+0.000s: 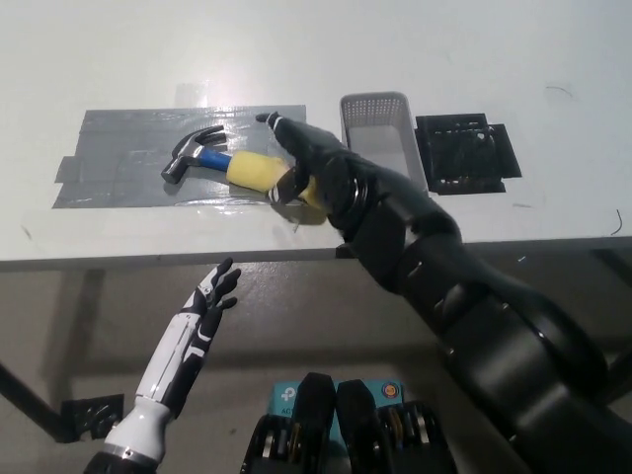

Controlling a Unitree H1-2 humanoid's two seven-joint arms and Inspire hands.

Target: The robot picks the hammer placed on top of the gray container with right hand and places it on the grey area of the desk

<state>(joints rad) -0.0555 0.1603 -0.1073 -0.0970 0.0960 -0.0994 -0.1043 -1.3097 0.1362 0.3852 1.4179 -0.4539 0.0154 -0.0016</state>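
I see the white worktop carrying the grey taped area at centre left. The hammer lies on that area, its yellow grip under my right hand; whether those fingers grasp it, I cannot tell. My left hand rests lower left, fingers released.

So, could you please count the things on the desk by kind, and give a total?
Hammer: 1, lying on the grey area, its yellow grip under the right hand
Gray container: 1
Black mat: 1
Total: 3 things on the desk, besides the taped grey area
The left hand is held in front of the desk edge.
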